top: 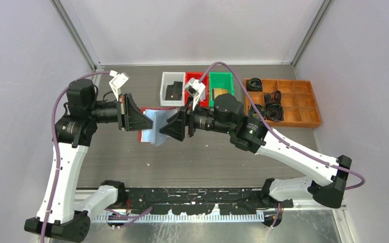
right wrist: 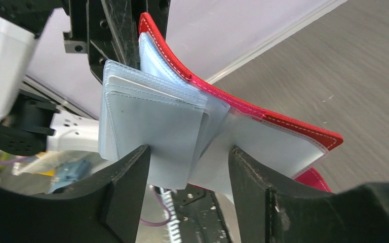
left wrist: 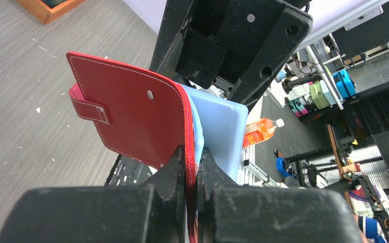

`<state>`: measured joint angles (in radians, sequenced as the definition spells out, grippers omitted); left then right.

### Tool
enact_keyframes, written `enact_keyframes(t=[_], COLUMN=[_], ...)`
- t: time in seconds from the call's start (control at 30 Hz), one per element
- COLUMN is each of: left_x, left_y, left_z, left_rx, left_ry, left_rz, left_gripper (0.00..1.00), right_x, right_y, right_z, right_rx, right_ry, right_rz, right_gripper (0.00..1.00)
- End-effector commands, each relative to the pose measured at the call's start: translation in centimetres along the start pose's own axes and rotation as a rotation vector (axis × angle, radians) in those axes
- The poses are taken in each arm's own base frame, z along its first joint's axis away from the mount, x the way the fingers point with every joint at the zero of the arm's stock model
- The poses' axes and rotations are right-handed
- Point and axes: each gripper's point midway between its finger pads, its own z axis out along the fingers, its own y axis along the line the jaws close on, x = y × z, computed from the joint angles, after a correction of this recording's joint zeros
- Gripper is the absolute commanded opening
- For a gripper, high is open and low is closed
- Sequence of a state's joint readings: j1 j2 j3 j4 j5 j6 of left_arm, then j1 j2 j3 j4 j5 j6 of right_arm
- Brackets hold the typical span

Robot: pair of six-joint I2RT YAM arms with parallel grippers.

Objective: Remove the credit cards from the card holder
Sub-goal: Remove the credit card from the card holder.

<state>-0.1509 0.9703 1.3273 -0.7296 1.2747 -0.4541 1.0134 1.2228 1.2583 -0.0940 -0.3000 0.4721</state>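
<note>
— what's the big picture?

— both arms meet over the middle of the tabletop (top: 207,162), and the red card holder (left wrist: 131,111) hangs between them, off the surface.

— who's got hold of it?

— the left gripper (left wrist: 192,164) is clamped on the red cover, a thin pinch right at its edge. the right gripper (right wrist: 187,152) is spread wide, one finger either side of the fanned clear pocket pages (right wrist: 152,121), squeezing nothing.

— so what worries you?

— first, that pinch. if the right side closes and tugs, i'd guess the whole card holder could slide out of the left gripper and drop onto the tabletop. second, the pocket pages are floppy and bunched. closing there may catch a bundle of them rather than one card, so a pull just drags the holder along.

— and the credit cards (right wrist: 131,83)?

— tucked inside the pocket pages. only pale edges show near the tops. slick plastic with little sticking out, so the fingers may slip off, or a card could pop loose and fall.
</note>
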Motion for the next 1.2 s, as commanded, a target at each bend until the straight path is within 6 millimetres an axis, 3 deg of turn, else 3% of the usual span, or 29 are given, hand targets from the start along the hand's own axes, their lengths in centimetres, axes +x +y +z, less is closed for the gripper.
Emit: enact_keyframes(t=[0.0, 0.17, 0.3, 0.43, 0.57, 0.77, 1.17], left_x=[0.2, 0.5, 0.8, 1.3, 1.7, 2.0, 2.1], left_y=[-2.7, -3.2, -3.3, -3.5, -3.9, -4.0, -4.5], left_z=[-0.2, -0.3, -0.2, 0.0, 0.1, 0.0, -0.1], left_rx=[0.099, 0.126, 0.144, 0.166, 0.190, 0.209, 0.220], left_ry=[0.022, 0.040, 0.055, 0.077, 0.098, 0.113, 0.121], left_rz=[0.053, 0.037, 0.023, 0.007, -0.004, -0.021, -0.036], left_gripper=[0.00, 0.00, 0.00, 0.00, 0.00, 0.00, 0.00], right_x=[-0.6, -1.9, -2.9, -3.0, -3.2, -3.8, -7.1], right_y=[-0.4, -0.2, 0.5, 1.7, 1.7, 3.1, 3.6], right_z=[0.2, -0.2, -0.2, 0.6, 1.0, 0.1, -1.6], right_rx=[0.067, 0.111, 0.084, 0.005, -0.002, -0.072, -0.008], right_ry=[-0.012, -0.040, -0.067, -0.051, -0.033, -0.039, -0.135], right_rz=[-0.216, -0.331, -0.395, -0.450, -0.526, -0.630, -0.738], right_gripper=[0.66, 0.69, 0.90, 0.98, 0.99, 1.00, 0.94])
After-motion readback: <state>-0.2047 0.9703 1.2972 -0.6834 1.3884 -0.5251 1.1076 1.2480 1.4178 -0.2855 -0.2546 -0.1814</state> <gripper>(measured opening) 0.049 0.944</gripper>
